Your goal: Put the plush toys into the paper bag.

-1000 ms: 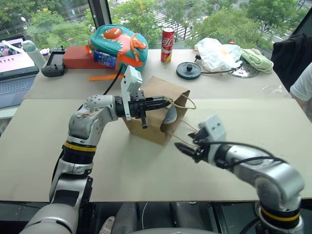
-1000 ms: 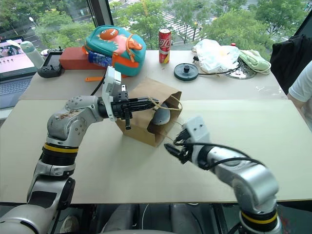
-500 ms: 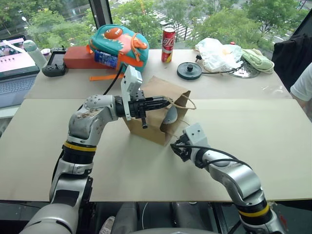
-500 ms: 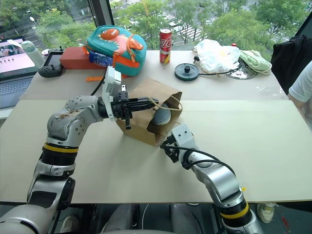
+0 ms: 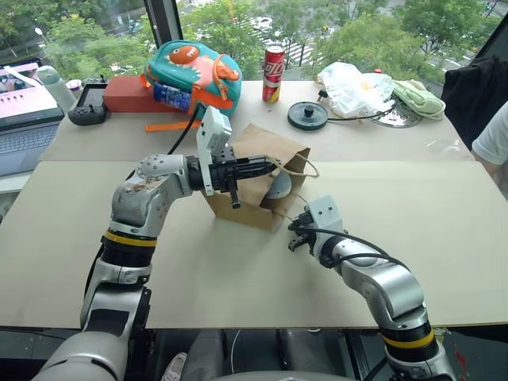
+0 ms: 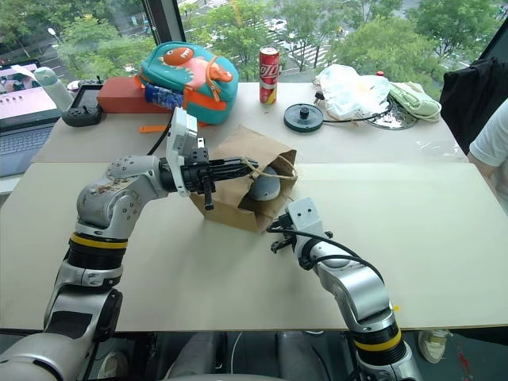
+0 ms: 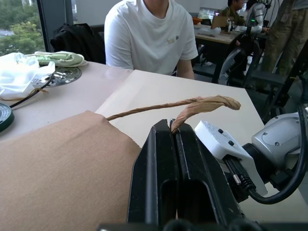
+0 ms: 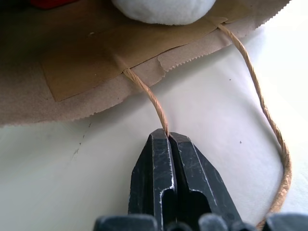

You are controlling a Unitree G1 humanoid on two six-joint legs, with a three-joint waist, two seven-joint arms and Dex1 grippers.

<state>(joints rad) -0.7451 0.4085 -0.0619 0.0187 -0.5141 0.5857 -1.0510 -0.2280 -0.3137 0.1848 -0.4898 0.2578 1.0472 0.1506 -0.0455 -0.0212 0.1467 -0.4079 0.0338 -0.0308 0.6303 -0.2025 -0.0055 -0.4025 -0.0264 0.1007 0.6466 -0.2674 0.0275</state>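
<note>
Jaws of both grippers are closed, each pinching one cord handle of the paper bag (image 5: 258, 178). Left gripper (image 5: 270, 167) reaches level from the left and clamps the upper handle (image 7: 192, 103) at the bag's mouth; right gripper (image 8: 167, 139) nips the lower handle (image 8: 149, 96), which lies on the surface (image 5: 238, 278) just right of the bag. One brown paper bag lies on its side at the middle, mouth facing right. Two plush toys sit inside it: one grey-white ball (image 6: 266, 186) at the mouth and a red one (image 8: 48, 3) deeper in, barely seen. Along the far edge stand one red drink can (image 5: 273, 73) whose lettering is too small to read, one teal-and-orange monster backpack (image 5: 190, 71), one black disc (image 5: 306, 115), one white plastic bag (image 5: 353, 83) and one pale green cloth (image 5: 417, 95). One laptop (image 5: 24, 119) sits far left. A person in a white shirt (image 7: 149, 33) sits beyond the right edge.
</note>
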